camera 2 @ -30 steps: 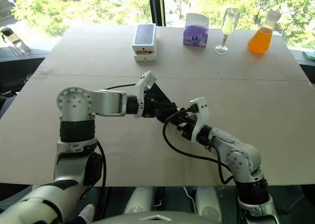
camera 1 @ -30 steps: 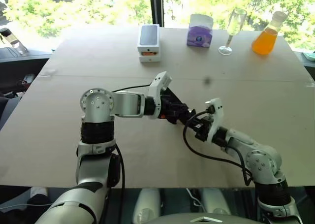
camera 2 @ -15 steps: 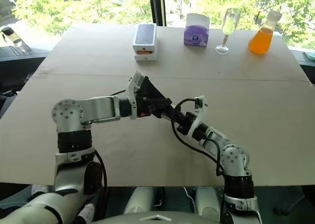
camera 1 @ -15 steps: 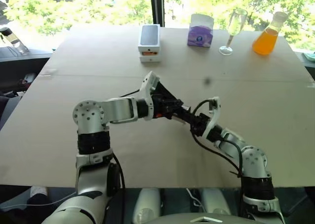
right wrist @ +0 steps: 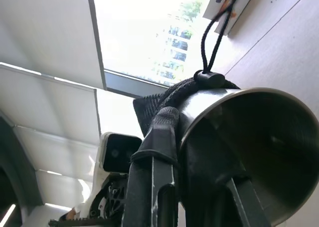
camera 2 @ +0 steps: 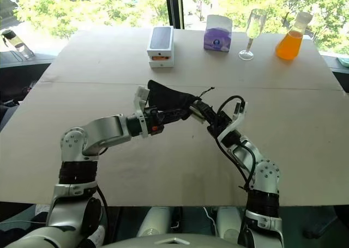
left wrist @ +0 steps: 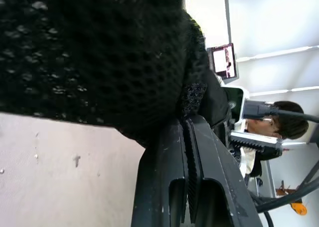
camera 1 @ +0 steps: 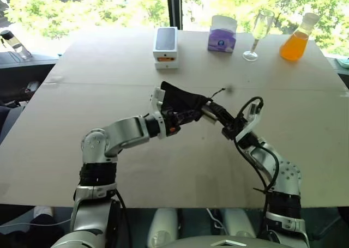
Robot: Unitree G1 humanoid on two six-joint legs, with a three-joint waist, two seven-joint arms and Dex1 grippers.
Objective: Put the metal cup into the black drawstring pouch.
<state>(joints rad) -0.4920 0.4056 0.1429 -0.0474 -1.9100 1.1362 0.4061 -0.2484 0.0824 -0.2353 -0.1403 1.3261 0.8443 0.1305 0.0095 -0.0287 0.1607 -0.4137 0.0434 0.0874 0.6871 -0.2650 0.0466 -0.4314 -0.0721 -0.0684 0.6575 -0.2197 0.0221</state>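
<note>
We see the small shiny tapered steel cup [right wrist: 249, 152] held above the cardboard-covered table [camera 1: 109, 68], its base end inside the soft matte black mesh drawstring pouch [camera 1: 180, 102]. The right gripper [camera 1: 222, 119] pinches the cup's rim; the left gripper [left wrist: 187, 137] pinches the pouch fabric.

Table [camera 1: 109, 62] — boxes [camera 1: 165, 47], glass [camera 1: 257, 34], flask [camera 1: 295, 38].

one soft black fabric drawstring pouch [camera 1: 180, 102] and one shiny steel cup [right wrist: 249, 152] at mid frame. along the top: two stacked white phone boxes [camera 1: 165, 47], one purple tissue box [camera 1: 222, 34], one clear wine glass [camera 1: 257, 34], one orange-liquid flask [camera 1: 297, 38].
</note>
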